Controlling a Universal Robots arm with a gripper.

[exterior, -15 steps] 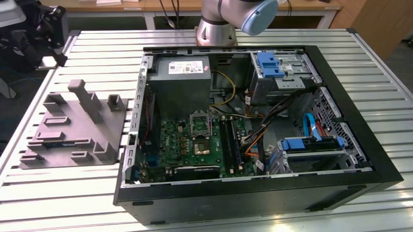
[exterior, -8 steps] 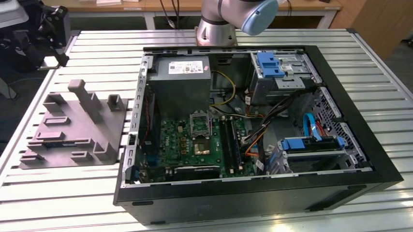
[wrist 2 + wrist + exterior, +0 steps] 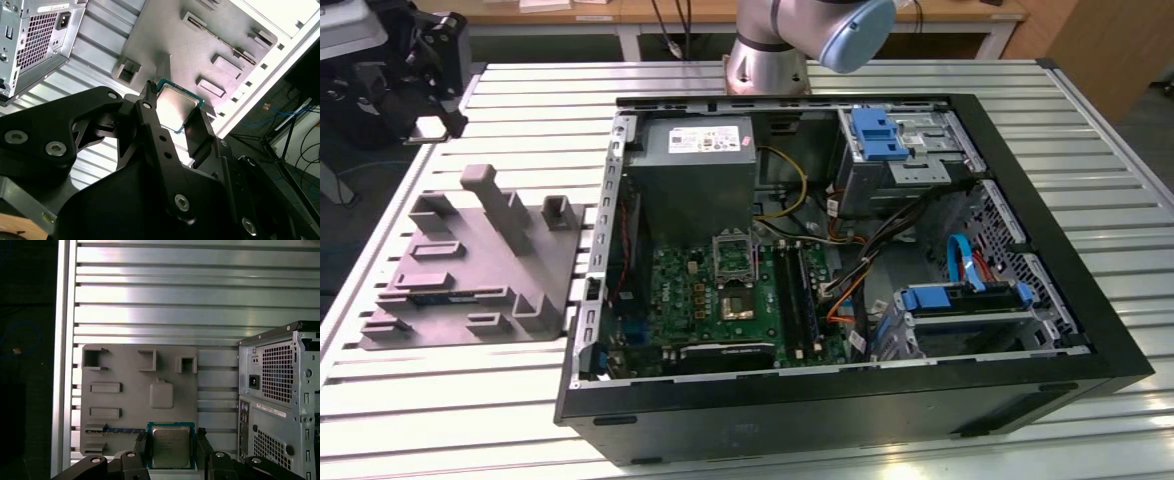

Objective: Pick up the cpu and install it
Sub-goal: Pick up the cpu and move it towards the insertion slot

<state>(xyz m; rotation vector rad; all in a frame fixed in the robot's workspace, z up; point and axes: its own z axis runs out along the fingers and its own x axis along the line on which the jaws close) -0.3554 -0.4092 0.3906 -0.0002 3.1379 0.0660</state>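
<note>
In both wrist views the cpu [image 3: 171, 446] [image 3: 177, 106], a small flat square chip with a silvery top and a green rim, is held by two opposite edges. My gripper [image 3: 171, 449] [image 3: 175, 114] is shut on it, one black finger [image 3: 141, 449] on each side. The chip hangs well above the grey moulded tray [image 3: 130, 405] [image 3: 190, 45], whose square pad [image 3: 161, 394] is bare. In the exterior view the open computer case [image 3: 1067, 330] lies on the table with its green motherboard [image 3: 687, 300] and the socket [image 3: 736, 300] facing up.
The grey tray [image 3: 467, 270] with upright posts lies on the slatted metal table [image 3: 454, 400], at the exterior view's left of the case. The arm's base [image 3: 767, 60] stands behind the case. Cables, drive bays with blue clips [image 3: 878, 135] and a power supply [image 3: 700, 170] crowd the case.
</note>
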